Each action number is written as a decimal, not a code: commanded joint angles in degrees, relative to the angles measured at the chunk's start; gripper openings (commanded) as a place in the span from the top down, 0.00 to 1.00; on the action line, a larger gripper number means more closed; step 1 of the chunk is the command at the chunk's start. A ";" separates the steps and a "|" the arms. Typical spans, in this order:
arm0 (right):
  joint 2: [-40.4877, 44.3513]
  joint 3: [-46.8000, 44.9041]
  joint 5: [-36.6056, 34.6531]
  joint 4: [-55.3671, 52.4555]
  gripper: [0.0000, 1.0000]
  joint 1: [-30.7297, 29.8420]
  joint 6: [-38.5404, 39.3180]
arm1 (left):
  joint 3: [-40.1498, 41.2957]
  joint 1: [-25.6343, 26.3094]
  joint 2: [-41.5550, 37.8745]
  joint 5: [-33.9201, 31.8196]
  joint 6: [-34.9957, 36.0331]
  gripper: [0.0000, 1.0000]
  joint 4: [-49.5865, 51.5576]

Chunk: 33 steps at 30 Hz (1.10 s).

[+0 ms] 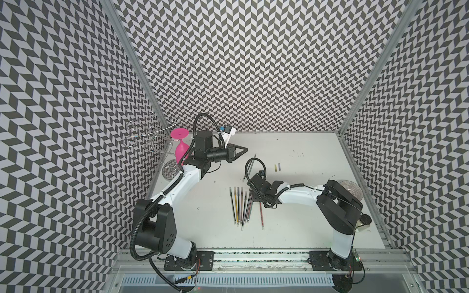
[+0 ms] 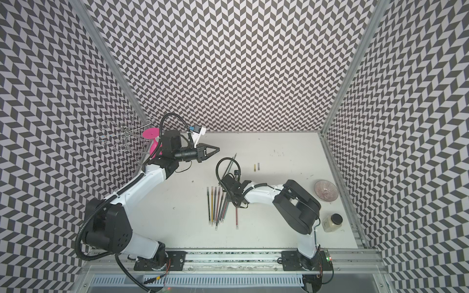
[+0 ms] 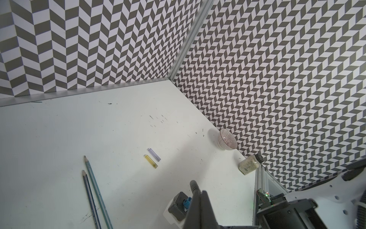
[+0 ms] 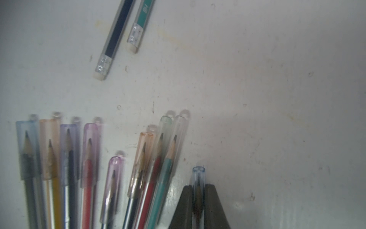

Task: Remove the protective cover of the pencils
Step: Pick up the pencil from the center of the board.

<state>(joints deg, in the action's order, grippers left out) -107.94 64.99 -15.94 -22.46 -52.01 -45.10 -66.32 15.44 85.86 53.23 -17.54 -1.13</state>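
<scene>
Several thin pencils lie side by side mid-table, each tip inside a clear tinted cover. One red pencil lies apart on their right. My right gripper is shut on the clear blue cover over that pencil's tip, low at the table. Two bare pencils lie further back. My left gripper is shut on nothing, raised at the back left.
A yellow cover and a violet cover lie loose behind the right arm. A ribbed bowl and a small jar stand at the right wall. A pink glass and a wire rack fill the back left corner.
</scene>
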 commanded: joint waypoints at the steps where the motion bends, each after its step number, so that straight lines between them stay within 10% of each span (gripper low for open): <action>1: 2.03 -0.33 -1.97 -1.37 0.96 -0.07 -0.67 | -0.56 0.00 0.55 0.12 0.54 0.97 0.52; 8: 16.89 -3.72 -4.41 1.35 1.00 5.62 5.36 | -0.89 2.27 0.85 -0.63 2.11 0.88 1.69; 15: 40.62 -19.10 15.07 26.21 1.00 17.08 11.98 | -0.69 8.43 0.28 -2.59 5.06 0.77 2.52; 19: 50.66 -24.04 14.68 34.69 1.00 18.50 13.34 | -0.56 12.01 0.23 -2.88 6.15 0.70 2.40; 33: 57.88 -28.93 17.46 50.90 1.00 18.70 11.09 | -0.82 25.02 1.29 -0.94 12.25 0.67 3.33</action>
<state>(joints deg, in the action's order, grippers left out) -50.13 36.25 -0.16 21.71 -33.56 -33.23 -66.32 39.11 86.28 51.00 -7.73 1.78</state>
